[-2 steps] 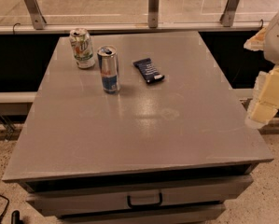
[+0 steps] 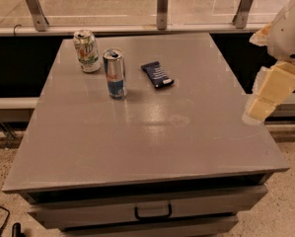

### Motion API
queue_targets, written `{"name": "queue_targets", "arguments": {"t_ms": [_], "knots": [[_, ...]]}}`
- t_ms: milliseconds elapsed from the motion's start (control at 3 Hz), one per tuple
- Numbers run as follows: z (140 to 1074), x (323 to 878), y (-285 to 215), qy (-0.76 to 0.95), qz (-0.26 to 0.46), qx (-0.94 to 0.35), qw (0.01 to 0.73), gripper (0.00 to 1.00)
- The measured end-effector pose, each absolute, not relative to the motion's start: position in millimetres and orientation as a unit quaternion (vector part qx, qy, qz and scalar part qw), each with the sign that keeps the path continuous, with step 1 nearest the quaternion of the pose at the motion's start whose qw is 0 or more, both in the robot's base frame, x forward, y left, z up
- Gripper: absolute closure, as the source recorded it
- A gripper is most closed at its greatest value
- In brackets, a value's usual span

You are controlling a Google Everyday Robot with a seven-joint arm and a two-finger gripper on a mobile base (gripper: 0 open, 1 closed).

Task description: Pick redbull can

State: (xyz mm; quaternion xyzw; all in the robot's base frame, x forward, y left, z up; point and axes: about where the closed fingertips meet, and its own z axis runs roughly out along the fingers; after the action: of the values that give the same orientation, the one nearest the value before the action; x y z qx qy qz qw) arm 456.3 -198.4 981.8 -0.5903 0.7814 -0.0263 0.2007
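The redbull can [image 2: 115, 73], tall, slim, silver and blue with a red mark, stands upright on the grey table [image 2: 152, 137] at the back left. A shorter white-and-green can [image 2: 87, 51] stands just behind it to the left. My gripper [image 2: 268, 97], cream-coloured on a white arm, hangs at the table's right edge, far to the right of the can and holding nothing.
A dark blue snack packet [image 2: 157, 74] lies flat to the right of the redbull can. A drawer with a black handle [image 2: 153, 213] is in the table's front. A railing with metal posts [image 2: 162, 6] runs behind the table.
My gripper has moved slightly left, in over the table's right edge. The cans and the packet have not moved.
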Motion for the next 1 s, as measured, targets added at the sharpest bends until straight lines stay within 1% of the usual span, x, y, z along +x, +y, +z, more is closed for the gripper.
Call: {"name": "queue_targets", "arguments": {"t_ms": [333,667,1000], "knots": [[980,506,-145,0.771,-0.001,-0.583,0.257,0.00],[971,539,-105,0.764,0.021,-0.580,0.281,0.00],[957,570,-65,0.765,0.058,-0.568,0.298,0.00]]}}
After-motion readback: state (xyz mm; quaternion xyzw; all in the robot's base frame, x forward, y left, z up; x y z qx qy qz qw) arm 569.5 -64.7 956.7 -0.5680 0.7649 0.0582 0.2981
